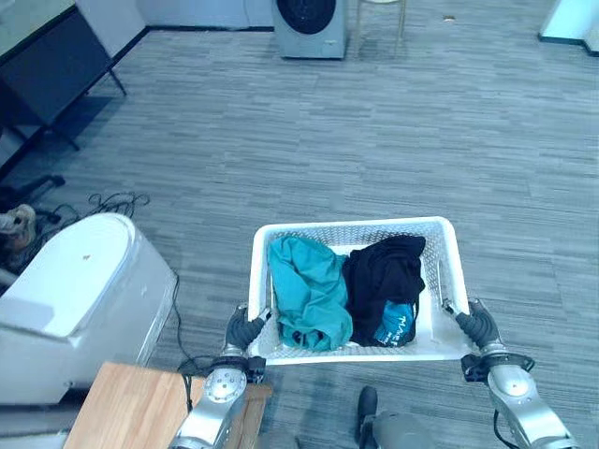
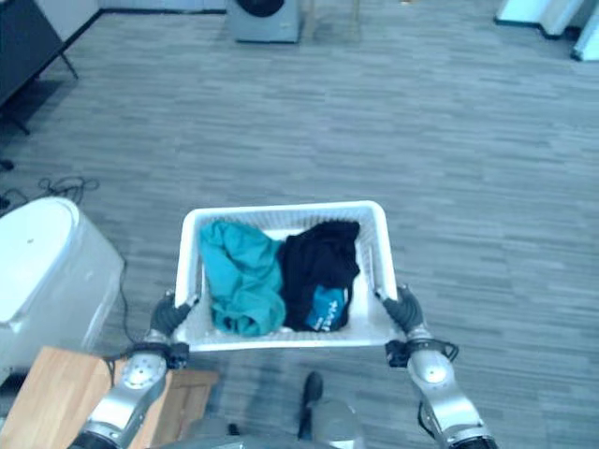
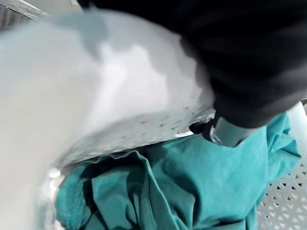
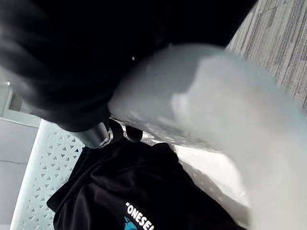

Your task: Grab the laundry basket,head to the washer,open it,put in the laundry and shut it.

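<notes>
We see the white laundry basket (image 1: 447, 281) held up off the grey carpet floor (image 1: 328, 140), directly in front of the robot and between its two hands. The left hand (image 1: 245, 329) grips the basket's left rim near the close corner, fingers curled over the edge. The right hand (image 1: 477, 324) does the same on the right rim, fingers hooked over the perforated wall. In the left wrist view we see a dark-tipped finger (image 3: 218, 132) reaching over the white rim to the inside, just above the cloth. In the right wrist view a finger (image 4: 103, 135) likewise comes over the rim, just above the black cloth.

Inside the basket lie two garments side by side and touching. A teal garment (image 1: 309, 290) fills the left half, crumpled, with a fold resting against the left wall. A black garment (image 1: 384, 276) with a teal-and-white print fills the right half, part of it draped towards the far right corner.

The washer (image 1: 309, 26), light grey with a dark round door, stands at the far end of the room, well apart from the basket; its door looks closed. To the robot's left stands a white rounded appliance (image 1: 75, 299), and a wooden surface (image 1: 122, 407) sits just beside it near the left arm. A dark table (image 1: 51, 61) stands at the far left.
</notes>
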### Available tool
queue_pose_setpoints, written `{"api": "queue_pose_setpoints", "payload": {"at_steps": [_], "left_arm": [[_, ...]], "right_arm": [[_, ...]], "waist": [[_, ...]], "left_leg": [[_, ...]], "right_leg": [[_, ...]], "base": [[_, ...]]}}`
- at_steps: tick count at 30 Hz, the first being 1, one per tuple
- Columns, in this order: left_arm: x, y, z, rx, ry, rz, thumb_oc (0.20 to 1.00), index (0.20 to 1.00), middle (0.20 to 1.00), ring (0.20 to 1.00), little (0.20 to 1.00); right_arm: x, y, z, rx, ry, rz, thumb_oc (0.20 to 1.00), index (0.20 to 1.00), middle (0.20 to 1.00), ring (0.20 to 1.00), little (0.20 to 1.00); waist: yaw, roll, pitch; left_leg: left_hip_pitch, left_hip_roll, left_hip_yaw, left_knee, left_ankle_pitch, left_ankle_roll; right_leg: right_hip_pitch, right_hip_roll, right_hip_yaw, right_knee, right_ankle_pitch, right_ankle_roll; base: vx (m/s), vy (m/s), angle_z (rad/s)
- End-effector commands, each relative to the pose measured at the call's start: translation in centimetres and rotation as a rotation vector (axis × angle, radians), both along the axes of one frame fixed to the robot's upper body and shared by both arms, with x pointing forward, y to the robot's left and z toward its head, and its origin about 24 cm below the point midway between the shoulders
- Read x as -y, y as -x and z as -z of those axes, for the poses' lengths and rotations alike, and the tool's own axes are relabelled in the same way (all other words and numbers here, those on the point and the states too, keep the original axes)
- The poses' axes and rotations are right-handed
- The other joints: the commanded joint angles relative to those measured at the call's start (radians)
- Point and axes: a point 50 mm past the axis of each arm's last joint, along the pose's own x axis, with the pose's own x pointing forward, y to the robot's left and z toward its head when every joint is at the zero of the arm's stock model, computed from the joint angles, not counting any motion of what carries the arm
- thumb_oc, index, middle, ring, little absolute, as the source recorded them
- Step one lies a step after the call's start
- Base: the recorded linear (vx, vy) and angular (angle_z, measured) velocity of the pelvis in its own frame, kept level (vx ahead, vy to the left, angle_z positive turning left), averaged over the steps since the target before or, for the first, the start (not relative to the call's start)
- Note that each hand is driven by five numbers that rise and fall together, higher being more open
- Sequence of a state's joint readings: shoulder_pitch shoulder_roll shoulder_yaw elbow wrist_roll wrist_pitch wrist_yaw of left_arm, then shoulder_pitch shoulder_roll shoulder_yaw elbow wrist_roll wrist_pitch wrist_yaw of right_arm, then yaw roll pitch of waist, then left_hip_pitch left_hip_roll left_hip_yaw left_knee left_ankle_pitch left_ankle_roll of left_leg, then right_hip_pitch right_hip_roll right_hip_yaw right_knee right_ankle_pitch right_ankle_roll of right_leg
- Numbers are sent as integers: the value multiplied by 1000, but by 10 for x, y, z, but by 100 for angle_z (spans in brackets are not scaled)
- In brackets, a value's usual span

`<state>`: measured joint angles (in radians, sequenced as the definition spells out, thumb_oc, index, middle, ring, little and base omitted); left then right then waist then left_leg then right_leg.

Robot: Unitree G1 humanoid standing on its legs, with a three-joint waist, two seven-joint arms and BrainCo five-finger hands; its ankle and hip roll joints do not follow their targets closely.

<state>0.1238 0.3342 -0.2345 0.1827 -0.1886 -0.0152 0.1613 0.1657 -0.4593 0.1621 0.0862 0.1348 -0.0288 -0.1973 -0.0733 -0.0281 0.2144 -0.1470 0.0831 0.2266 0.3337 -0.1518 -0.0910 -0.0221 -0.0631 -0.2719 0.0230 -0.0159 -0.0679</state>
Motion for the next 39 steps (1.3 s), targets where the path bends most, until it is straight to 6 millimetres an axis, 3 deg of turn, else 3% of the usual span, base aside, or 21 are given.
{"api": "queue_pose_setpoints", "payload": {"at_steps": [1, 2, 5, 8, 10, 12, 13, 15, 16, 17, 19, 22, 25, 28, 31, 32, 33, 35, 36, 38, 39], "left_arm": [[10, -15, -38, 203, 102, 104, 200, 200, 200, 200, 200], [10, -15, -39, 210, 103, 104, 200, 200, 200, 200, 200], [11, -17, -42, 225, 106, 101, 200, 200, 200, 200, 200], [9, -15, -40, 217, 106, 92, 200, 200, 200, 200, 200], [6, -14, -38, 203, 92, 96, 200, 200, 200, 200, 200], [2, -15, -40, 205, 75, 97, 200, 200, 200, 200, 200], [-3, -17, -43, 211, 54, 87, 200, 200, 200, 200, 200], [-5, -18, -44, 216, 46, 79, 200, 200, 200, 200, 200], [-5, -18, -44, 217, 46, 79, 200, 200, 200, 200, 200], [-10, -17, -47, 228, 43, 60, 200, 200, 200, 200, 200], [-11, -17, -47, 228, 48, 55, 200, 200, 200, 200, 200], [-14, -20, -48, 238, 48, 33, 200, 200, 200, 200, 200], [-14, -22, -49, 248, 43, 34, 200, 200, 200, 200, 200], [-10, -17, -45, 234, 54, 43, 200, 200, 200, 200, 200], [-6, -15, -41, 214, 89, 40, 200, 200, 200, 200, 200], [-6, -14, -41, 214, 89, 40, 200, 200, 200, 200, 200], [-3, -14, -38, 202, 101, 45, 200, 200, 200, 200, 200], [-1, -13, -37, 199, 108, 49, 200, 200, 200, 200, 200], [-1, -13, -36, 193, 107, 49, 200, 200, 200, 200, 200], [0, -9, -34, 179, 109, 52, 200, 200, 200, 200, 200], [0, -9, -33, 175, 110, 51, 200, 200, 200, 200, 200]], "right_arm": [[-24, -26, -42, 246, -173, -120, 200, 200, 200, 200, 200], [-23, -26, -43, 249, -173, -114, 200, 200, 200, 200, 200], [-24, -27, -44, 256, -172, -110, 200, 200, 200, 200, 200], [-27, -28, -42, 248, -176, -126, 200, 200, 200, 200, 200], [-31, -27, -38, 233, -189, -134, 200, 200, 200, 200, 200], [-34, -29, -40, 237, -199, -148, 200, 200, 200, 200, 200], [-38, -30, -39, 236, -207, -159, 200, 200, 200, 200, 200], [-41, -32, -40, 236, -211, -172, 200, 200, 200, 200, 200], [-41, -32, -40, 236, -211, -172, 200, 200, 200, 200, 200], [-44, -34, -41, 233, -219, -183, 200, 200, 200, 200, 200], [-44, -35, -42, 240, -224, -185, 200, 200, 200, 200, 200], [-43, -35, -43, 245, -231, -174, 200, 200, 200, 200, 200], [-42, -34, -42, 242, -222, -171, 200, 200, 200, 200, 200], [-38, -27, -36, 218, -213, -164, 200, 200, 200, 200, 200], [-33, -26, -36, 214, -200, -160, 200, 200, 200, 200, 200], [-33, -26, -36, 214, -200, -160, 200, 200, 200, 200, 200], [-27, -25, -39, 223, -183, -150, 200, 200, 200, 200, 200], [-22, -25, -39, 214, -159, -140, 200, 200, 200, 200, 200], [-18, -25, -41, 218, -144, -133, 200, 200, 200, 200, 200], [-15, -23, -39, 211, -140, -118, 200, 200, 200, 200, 200], [-15, -23, -38, 206, -140, -117, 200, 200, 200, 200, 200]], "waist": [[50, 7, 29], [59, 13, 33], [74, 22, 37], [79, 24, 20], [86, 15, -9], [90, 6, -9], [83, -2, 5], [80, -4, 10], [82, -3, 9], [77, 0, 17], [73, 3, 23], [51, 2, 39], [40, 2, 40], [23, -3, 10], [25, 3, 0], [25, 4, 0], [36, 0, 10], [41, 0, 15], [52, -5, 15], [69, 1, 13], [75, 6, 13]], "left_leg": [[-84, -79, -15, -128, 148, 46], [-101, -88, -28, -165, 181, 37], [-112, -96, -47, -205, 211, 31], [-76, -103, -67, -228, 190, 55], [-39, -98, -29, -223, 163, 82], [-10, -93, 3, -219, 134, 98], [23, -86, 35, -212, 105, 110], [50, -80, 54, -218, 90, 114], [48, -78, 56, -220, 93, 113], [104, -67, 95, -239, 62, 111], [129, -65, 100, -248, 51, 110], [202, -61, 82, -264, 15, 94], [231, -58, 63, -270, 2, 85], [273, -48, 43, -243, -31, 71], [203, 33, 24, -12, 58, 37], [202, 33, 23, -11, 58, 37], [137, 62, 4, 129, 129, 30], [97, 73, 8, 165, 135, 43], [36, 48, 14, 144, 107, 55], [-26, 21, 40, 22, 92, 55], [-38, 12, 46, -37, 114, 47]], "right_leg": [[51, 32, 96, -11, -64, 120], [65, 43, 113, -18, -68, 120], [85, 61, 152, -21, -81, 116], [110, 63, 182, -21, -103, 122], [128, 36, 205, 28, -131, 137], [96, 21, 205, 150, -133, 166], [30, 4, 189, 257, -111, 201], [-13, -5, 174, 275, -99, 204], [-16, -3, 176, 273, -95, 203], [-70, -33, 99, 213, -74, 195], [-107, -39, 73, 192, -51, 192], [-188, -60, 29, 62, 17, 209], [-206, -75, 27, 55, 39, 217], [-171, -70, 62, 61, 54, 197], [-109, -35, 57, 32, 44, 150], [-110, -35, 56, 31, 45, 150], [-63, -15, 45, 15, 19, 115], [-29, -12, 35, 8, -8, 100], [0, -17, 38, 2, -29, 102], [42, -17, 40, -5, -59, 117], [56, -12, 41, -6, -66, 120]], "base": [[198, 14, -74], [146, 11, -81], [196, 67, -56], [281, 145, -70], [396, 203, -79], [284, 132, -44], [176, 71, -27], [133, 32, -35], [259, 6, -22], [177, -8, -16], [284, -58, -43], [305, -125, -20], [329, -186, 24], [348, -215, 50], [283, -310, 61], [252, -364, 18], [167, -221, 7], [335, -265, -23], [431, -212, -31], [400, -61, -26], [467, 32, -35]]}}
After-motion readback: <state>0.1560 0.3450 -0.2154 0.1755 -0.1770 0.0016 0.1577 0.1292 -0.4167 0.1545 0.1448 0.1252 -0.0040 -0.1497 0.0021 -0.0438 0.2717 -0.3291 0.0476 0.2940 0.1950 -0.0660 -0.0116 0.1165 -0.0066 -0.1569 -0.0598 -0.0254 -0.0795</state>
